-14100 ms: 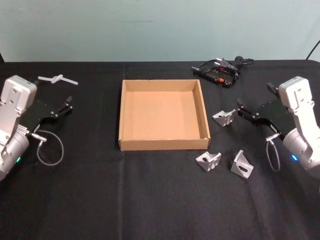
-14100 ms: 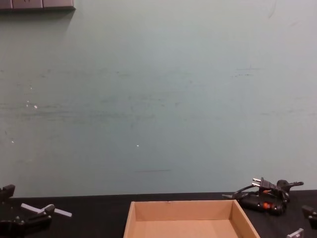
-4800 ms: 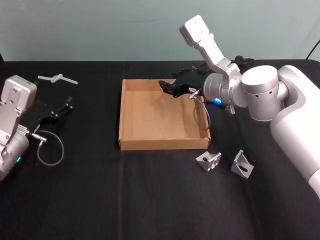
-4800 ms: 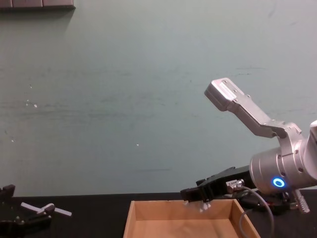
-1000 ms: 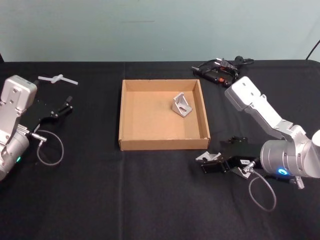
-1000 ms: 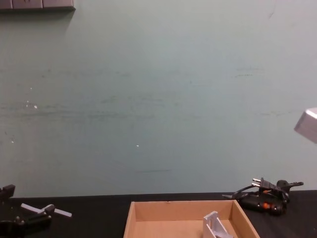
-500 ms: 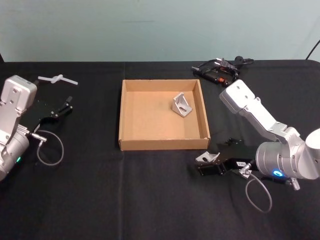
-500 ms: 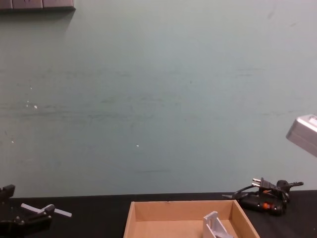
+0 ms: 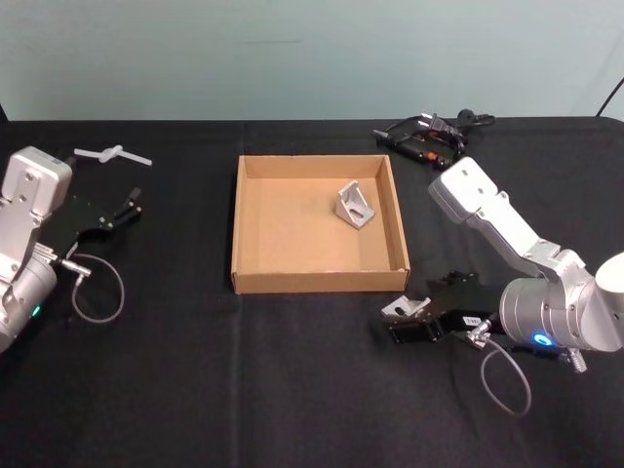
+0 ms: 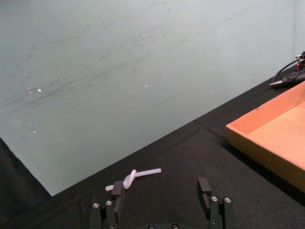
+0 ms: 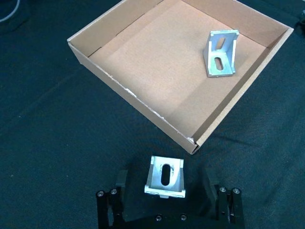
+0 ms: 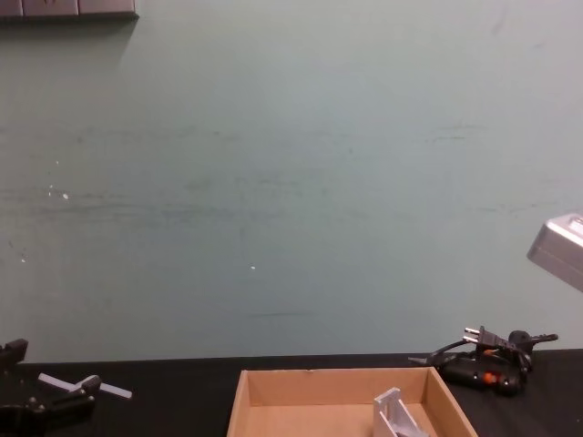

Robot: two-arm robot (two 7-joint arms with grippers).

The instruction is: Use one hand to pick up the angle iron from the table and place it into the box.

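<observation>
A silver angle iron (image 9: 403,308) (image 11: 165,175) lies on the black table (image 9: 244,390) just off the front right corner of the tan cardboard box (image 9: 237,224) (image 11: 138,102). My right gripper (image 9: 408,316) (image 11: 164,181) is low over the table and open. Its two black fingers (image 11: 120,180) straddle this angle iron with a gap on each side. A second angle iron (image 9: 355,205) (image 11: 220,53) (image 12: 393,409) stands inside the box near its far right corner. My left gripper (image 9: 122,210) (image 10: 161,191) rests open at the table's left side.
A black plug with cable and a tool (image 9: 427,136) (image 12: 487,360) lies behind the box at the back right. A white plastic piece (image 9: 112,153) (image 10: 134,175) sits at the back left. A grey cable loop (image 9: 97,289) hangs by the left arm.
Over the last second my right gripper has held still around the angle iron by the box corner. The left arm has not moved.
</observation>
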